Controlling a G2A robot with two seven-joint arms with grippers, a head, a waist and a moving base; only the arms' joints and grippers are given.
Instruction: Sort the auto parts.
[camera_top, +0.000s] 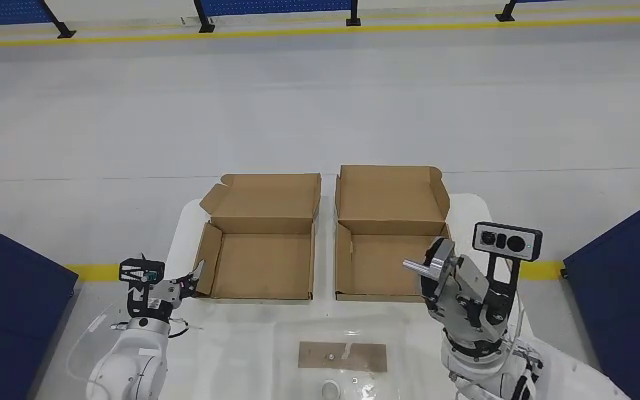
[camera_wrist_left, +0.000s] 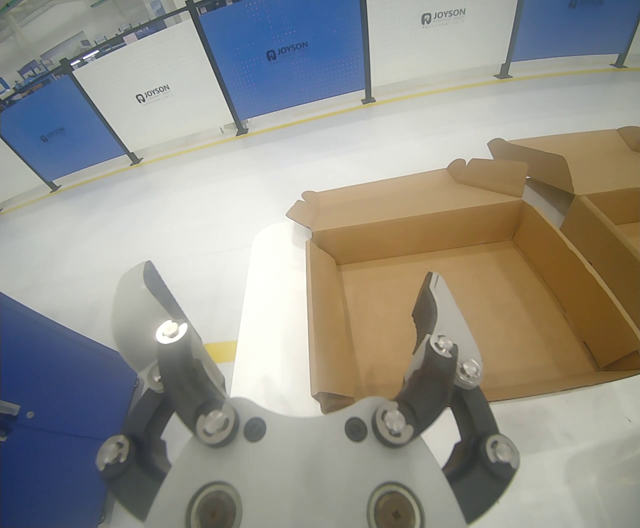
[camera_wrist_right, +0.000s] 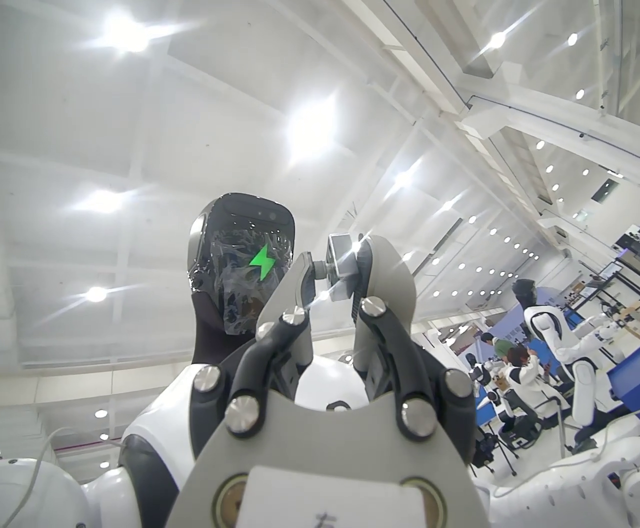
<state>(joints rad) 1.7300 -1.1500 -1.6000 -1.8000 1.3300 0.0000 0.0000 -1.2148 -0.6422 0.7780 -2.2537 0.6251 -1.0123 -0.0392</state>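
The right claw (camera_wrist_right: 336, 257) was clenched on a small silver auto part (camera_wrist_right: 342, 265), a shiny block with a round stub. The part was pinched between the two fingertips and turned upward, raised above the white tabletop (camera_top: 240, 330). Ahead of that claw and lower down lay the right cardboard box (camera_top: 385, 262), open and bare inside. The left cardboard box (camera_top: 265, 265), just beside it, opened ahead and to the right of the left claw (camera_wrist_left: 287, 274). That claw hung released, fingers spread, holding nothing, close to that box's near corner. A flat brown panel (camera_top: 342, 356) lay between the two claws, a little behind them. The step looked like checking the part before boxing it. Doing it well probably meant a firm pinch, since the metal looked slick. It also meant clearing the box's near wall and lowering the part close to the box floor before letting go.
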